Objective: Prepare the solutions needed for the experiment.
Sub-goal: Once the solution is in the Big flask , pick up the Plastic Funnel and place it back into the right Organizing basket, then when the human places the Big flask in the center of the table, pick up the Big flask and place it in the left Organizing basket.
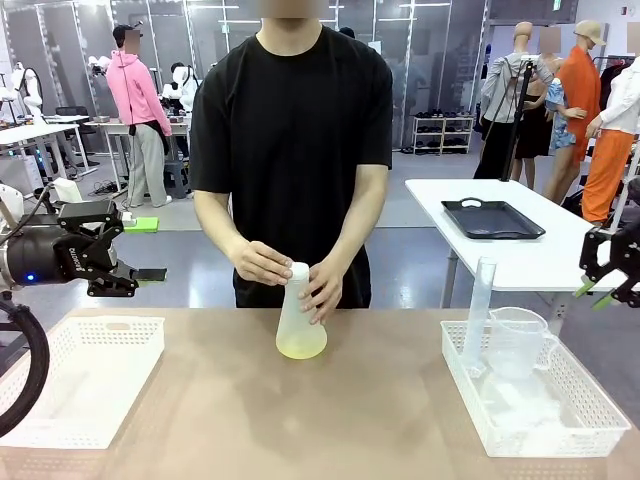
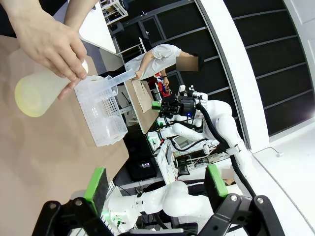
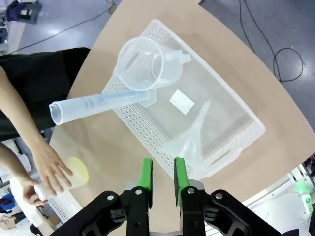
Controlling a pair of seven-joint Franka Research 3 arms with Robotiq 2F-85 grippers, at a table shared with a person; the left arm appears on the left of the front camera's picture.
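Observation:
A frosted white conical flask (image 1: 300, 312) stands at the table's far middle. Both of the person's hands (image 1: 262, 262) are around its neck and small white cap (image 1: 298, 270). The solutions (image 1: 301, 346) are a shallow pale yellow layer in its bottom, also seen in the left wrist view (image 2: 25, 98) and the right wrist view (image 3: 79, 172). My left gripper (image 1: 125, 250) hovers open at the far left, above the table edge, its green pads (image 2: 96, 184) wide apart. My right gripper (image 1: 598, 292) hangs at the right edge, high over the right basket, open by a narrow gap (image 3: 163, 169) and holding nothing.
A white basket (image 1: 90, 395) lies at the left front. Another white basket (image 1: 585, 415) at the right holds a clear measuring jug (image 1: 518, 340), a graduated cylinder (image 1: 480, 305) and a funnel (image 3: 197, 135). A black tray (image 1: 492, 218) sits on the white table behind.

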